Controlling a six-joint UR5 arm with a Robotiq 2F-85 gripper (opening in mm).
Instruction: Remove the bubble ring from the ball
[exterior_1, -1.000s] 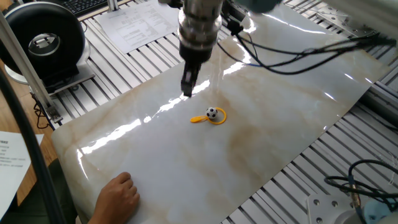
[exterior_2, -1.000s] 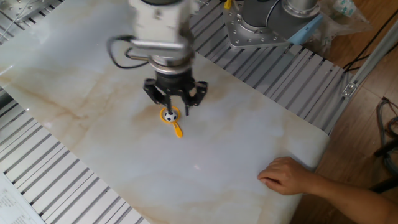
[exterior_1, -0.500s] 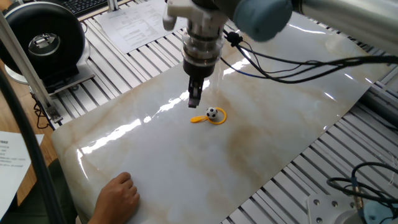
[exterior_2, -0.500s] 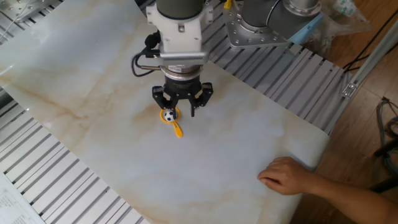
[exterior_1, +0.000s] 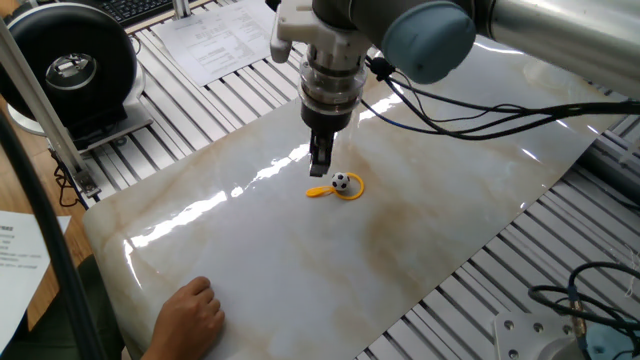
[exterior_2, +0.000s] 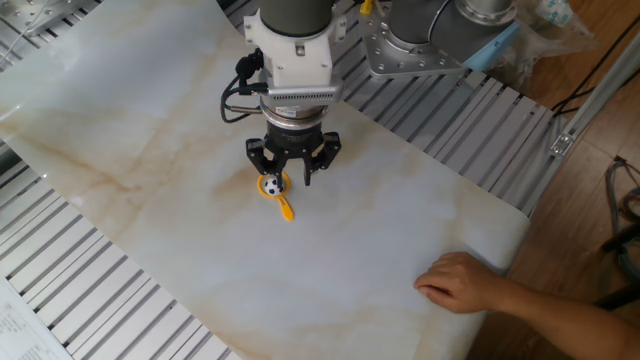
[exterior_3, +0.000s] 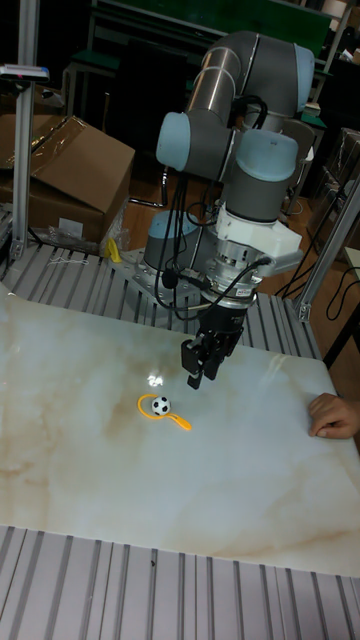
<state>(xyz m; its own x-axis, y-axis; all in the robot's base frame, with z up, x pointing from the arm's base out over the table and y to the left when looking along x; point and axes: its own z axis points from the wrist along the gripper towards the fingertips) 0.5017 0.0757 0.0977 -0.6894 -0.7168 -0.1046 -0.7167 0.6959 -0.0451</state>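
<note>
A glossy cream marble-patterned worktop (exterior_1: 420, 260) lies over ribbed aluminium rails. The robot's black two-pronged fingers (exterior_2: 292, 177) hang apart and empty, tips well above the slab. Directly below and slightly in front of them in the other fixed view sits the tiny white ball with black patches (exterior_2: 272, 185), resting inside the thin yellow-orange plastic bubble ring (exterior_1: 347, 189), whose short handle (exterior_2: 286, 209) points away from the fingers. A person's bare hand (exterior_2: 470, 283) rests on the worktop edge, well apart from the fingers.

2 high views face across the table (exterior_1: 250, 260); 1 frontal.
</note>
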